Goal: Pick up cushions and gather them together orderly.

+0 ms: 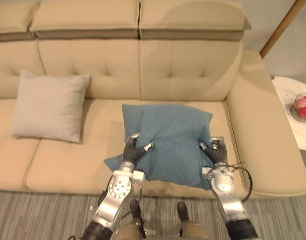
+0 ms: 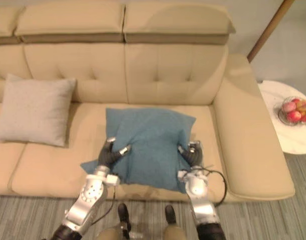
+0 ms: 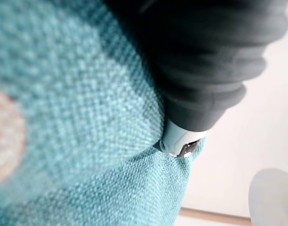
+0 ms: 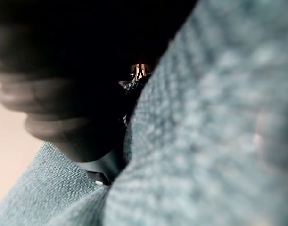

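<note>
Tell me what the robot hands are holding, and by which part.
The blue cushion, held by both: the left robot hand pinches its left edge near the front corner, the right robot hand grips its right edge.

I read the blue cushion as coarse woven cloth, matt; in the left wrist view the weave shows thread by thread. Pale grey cushion: finer woven fabric, also matt. Sofa looks like smooth cream leather or an imitation, with a soft sheen and a button-tufted back. My left hand and right hand wear matt dark ribbed covers, rubbery-looking. Floor: grey striped low-pile carpet. Side table top is white, smooth, stone-like. Bowl on it looks like clear glass. Slanted pole is wood, satin finish.
</note>
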### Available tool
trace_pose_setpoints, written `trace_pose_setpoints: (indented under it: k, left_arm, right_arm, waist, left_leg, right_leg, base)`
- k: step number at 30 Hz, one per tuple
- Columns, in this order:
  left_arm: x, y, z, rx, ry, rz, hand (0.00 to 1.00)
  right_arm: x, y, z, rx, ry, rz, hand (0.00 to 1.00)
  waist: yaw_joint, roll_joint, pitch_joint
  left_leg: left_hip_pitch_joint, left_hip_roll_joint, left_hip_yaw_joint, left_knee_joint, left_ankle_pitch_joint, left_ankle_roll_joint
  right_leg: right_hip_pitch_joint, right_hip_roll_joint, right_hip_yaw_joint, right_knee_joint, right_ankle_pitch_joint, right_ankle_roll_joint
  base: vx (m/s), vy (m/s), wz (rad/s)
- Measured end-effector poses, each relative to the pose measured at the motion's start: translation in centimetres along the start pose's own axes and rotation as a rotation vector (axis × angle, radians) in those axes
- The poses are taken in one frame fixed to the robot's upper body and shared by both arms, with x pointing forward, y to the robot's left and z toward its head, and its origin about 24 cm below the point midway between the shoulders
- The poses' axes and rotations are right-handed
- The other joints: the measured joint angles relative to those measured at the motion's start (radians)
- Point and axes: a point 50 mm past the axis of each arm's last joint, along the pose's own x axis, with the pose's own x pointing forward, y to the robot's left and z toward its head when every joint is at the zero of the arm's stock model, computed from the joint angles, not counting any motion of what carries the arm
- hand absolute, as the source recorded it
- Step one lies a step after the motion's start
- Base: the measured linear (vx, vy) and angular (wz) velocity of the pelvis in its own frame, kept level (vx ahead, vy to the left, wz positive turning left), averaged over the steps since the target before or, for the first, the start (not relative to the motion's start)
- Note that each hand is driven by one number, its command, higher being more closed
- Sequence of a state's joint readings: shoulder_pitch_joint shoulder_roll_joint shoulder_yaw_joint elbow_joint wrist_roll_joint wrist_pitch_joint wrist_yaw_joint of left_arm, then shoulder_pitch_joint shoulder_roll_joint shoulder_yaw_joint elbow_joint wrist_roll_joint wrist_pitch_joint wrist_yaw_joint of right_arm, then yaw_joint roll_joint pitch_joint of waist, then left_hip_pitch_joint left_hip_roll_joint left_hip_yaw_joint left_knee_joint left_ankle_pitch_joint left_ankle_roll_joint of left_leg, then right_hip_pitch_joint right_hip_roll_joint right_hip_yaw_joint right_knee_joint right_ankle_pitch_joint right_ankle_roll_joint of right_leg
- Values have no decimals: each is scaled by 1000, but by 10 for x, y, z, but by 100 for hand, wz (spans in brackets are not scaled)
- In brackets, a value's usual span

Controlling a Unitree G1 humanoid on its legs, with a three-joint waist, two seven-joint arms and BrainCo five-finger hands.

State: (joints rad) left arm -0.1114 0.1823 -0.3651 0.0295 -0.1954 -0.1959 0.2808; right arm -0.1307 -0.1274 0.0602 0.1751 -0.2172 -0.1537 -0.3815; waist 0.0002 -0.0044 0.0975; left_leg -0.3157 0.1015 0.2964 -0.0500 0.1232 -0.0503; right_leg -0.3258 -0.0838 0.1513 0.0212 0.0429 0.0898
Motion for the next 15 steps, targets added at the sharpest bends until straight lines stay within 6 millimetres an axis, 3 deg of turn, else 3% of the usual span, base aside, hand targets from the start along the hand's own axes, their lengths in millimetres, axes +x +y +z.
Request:
trace_pose_setpoints:
  k: [4, 7, 8, 9, 11, 12, 13, 15]
  left_arm:
    - [33, -5, 33, 22, -144, 17, 100]
    - [72, -12, 74, 58, -295, 39, 100]
    - [88, -15, 96, 76, -366, 56, 100]
    - [95, -15, 106, 85, -397, 65, 100]
    - [126, -17, 156, 139, -535, 123, 100]
    - [132, -18, 168, 146, -563, 138, 100]
    - [146, -17, 201, 172, -637, 190, 100]
    - [157, -16, 227, 173, -673, 238, 100]
  right_arm:
    - [26, 1, 30, 8, -110, -77, 100]
    - [57, -9, 72, 3, -249, -185, 100]
    - [73, -14, 95, 12, -319, -238, 100]
    - [80, -17, 106, 8, -349, -265, 100]
    - [117, -28, 160, -17, -473, -357, 100]
    - [124, -32, 172, -22, -498, -377, 100]
    - [140, -42, 209, -40, -560, -437, 100]
    - [150, -51, 241, -29, -597, -478, 100]
  waist:
    - [20, -6, 14]
    - [39, -4, 16]
    - [40, 0, 28]
    - [40, 0, 41]
    - [32, 5, 82]
    - [31, 7, 96]
    - [26, 11, 126]
    - [23, 17, 136]
  left_leg:
    - [-108, 17, 4, 5, 23, -7]
    - [-213, 31, 8, 6, 57, 1]
    - [-247, 34, 3, -3, 73, 2]
    - [-253, 34, 1, -8, 82, 3]
    - [-294, 33, -3, -50, 131, 6]
    - [-303, 33, -6, -53, 137, 6]
    - [-333, 32, -9, -53, 151, 11]
    - [-371, 31, -10, -53, 156, 12]
  right_leg:
    - [-123, 17, -1, 36, 14, -4]
    - [-230, 26, -3, 42, 41, -4]
    - [-263, 30, -7, 38, 53, -2]
    - [-272, 31, -9, 36, 58, -2]
    - [-307, 38, -15, -8, 103, 0]
    - [-310, 38, -17, -19, 112, 1]
    - [-329, 36, -20, -43, 136, 6]
    - [-356, 33, -23, -62, 152, 11]
  base:
    - [-80, -12, -5]
    - [-89, -2, -10]
    - [-54, 0, -3]
    - [-67, 5, 0]
    - [-63, 11, -1]
    - [-54, 20, 1]
    - [-54, 28, 3]
    - [-40, 42, 3]
